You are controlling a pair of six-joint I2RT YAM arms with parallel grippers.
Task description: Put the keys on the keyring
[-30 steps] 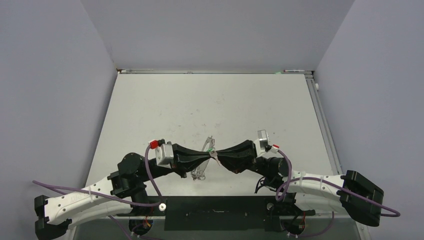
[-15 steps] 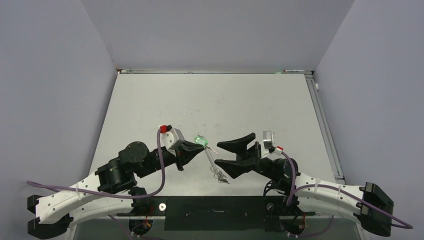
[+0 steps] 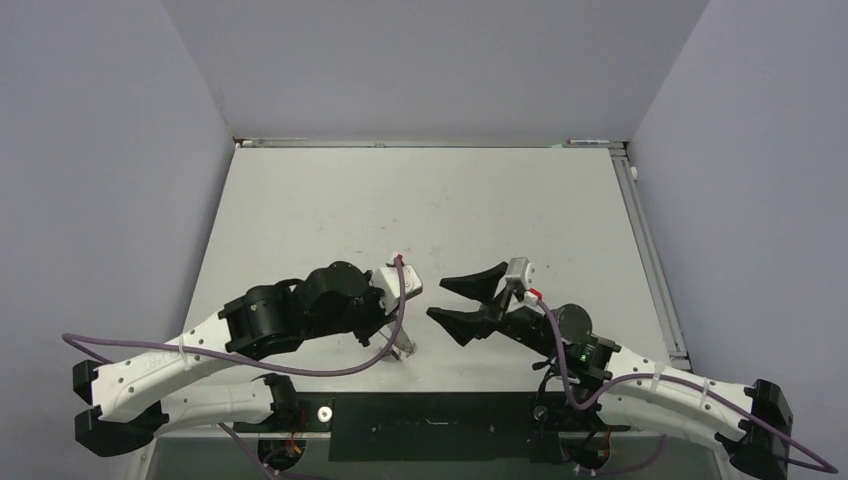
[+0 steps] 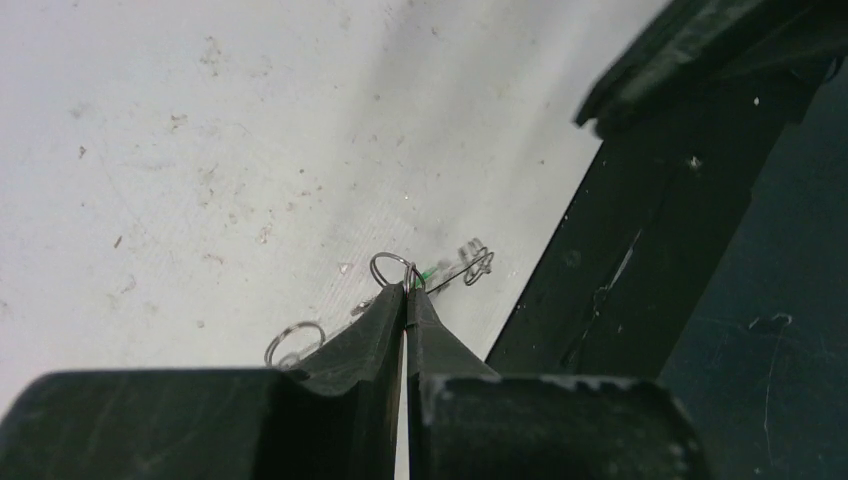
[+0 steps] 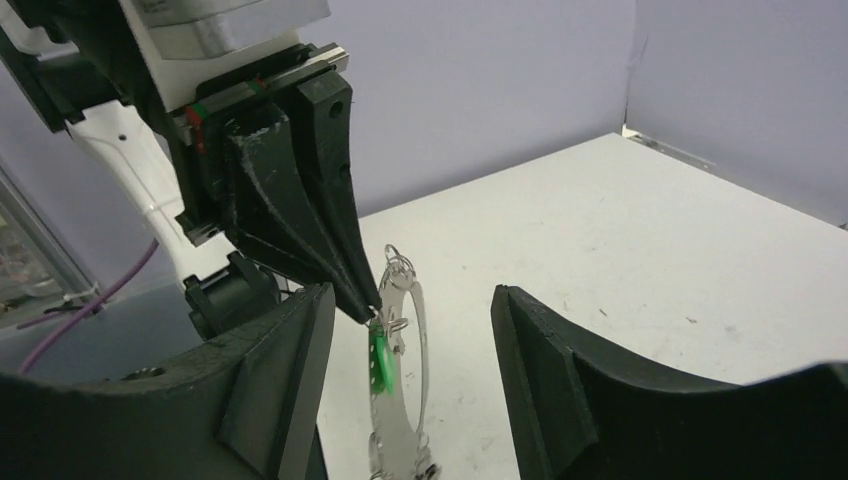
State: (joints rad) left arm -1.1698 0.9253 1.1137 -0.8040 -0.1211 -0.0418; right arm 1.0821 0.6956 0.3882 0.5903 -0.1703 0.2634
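Observation:
My left gripper [image 4: 408, 293] is shut on the top of the keyring [image 5: 418, 335], a thin pale wire loop that hangs below its tips. A green-headed key [image 5: 381, 362] hangs on the loop, and more keys [image 5: 402, 462] bunch at its lower end. In the left wrist view only small wire rings [image 4: 390, 268], a bit of green and some keys [image 4: 476, 264] show past the tips. My right gripper [image 5: 410, 385] is open, with the hanging loop beyond the tips of its fingers [image 5: 285, 375] and touching neither. From above, the left gripper [image 3: 393, 315] points down near the table's front and the right gripper [image 3: 437, 299] faces it.
The white table [image 3: 420, 200] is scuffed and walled on three sides. A black plate [image 3: 440, 425] runs along the near edge, close under the hanging keyring. A second small wire ring [image 4: 295, 342] shows beside the left finger.
The right gripper opened and let go of the keyring, then backed off slightly. The left arm turned and carried the keyring toward the near edge, where it now hangs downward.

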